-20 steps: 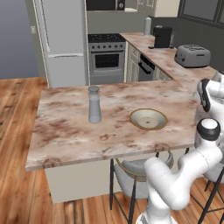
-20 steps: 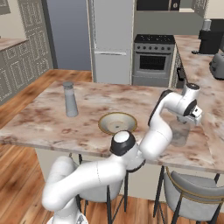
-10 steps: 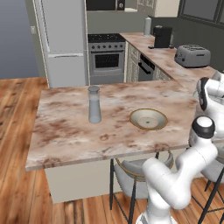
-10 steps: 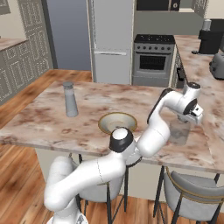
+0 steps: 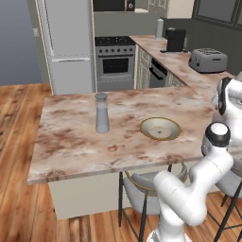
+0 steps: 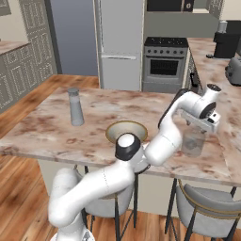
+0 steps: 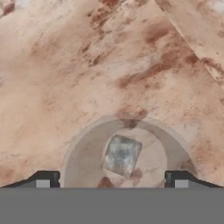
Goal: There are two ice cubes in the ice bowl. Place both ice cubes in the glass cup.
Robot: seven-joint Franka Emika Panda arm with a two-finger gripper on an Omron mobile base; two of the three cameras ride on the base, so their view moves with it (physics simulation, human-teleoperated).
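The glass cup (image 6: 193,142) stands on the island counter near its right front edge, short and translucent. My gripper (image 6: 197,128) hangs just above its mouth, pointing down. In the hand view the gripper (image 7: 111,179) is open, its fingertips (image 7: 43,179) wide apart on either side of the cup's round rim (image 7: 83,140). One pale ice cube (image 7: 121,155) lies inside the cup, free of the fingers. The ice bowl (image 5: 160,128) sits at the counter's middle, and the arm partly covers the ice bowl (image 6: 120,130) in the right base view. Whether a cube lies in it I cannot tell.
A tall grey shaker-like bottle (image 5: 101,113) stands on the left half of the marble island (image 5: 71,142). Stools (image 6: 207,200) are tucked under the near edge. A toaster (image 5: 208,60) and a coffee machine (image 5: 175,39) sit on the far side counter.
The hand has stayed over the glass cup and its jaws have come apart. Bowl, bottle and cup have not moved.
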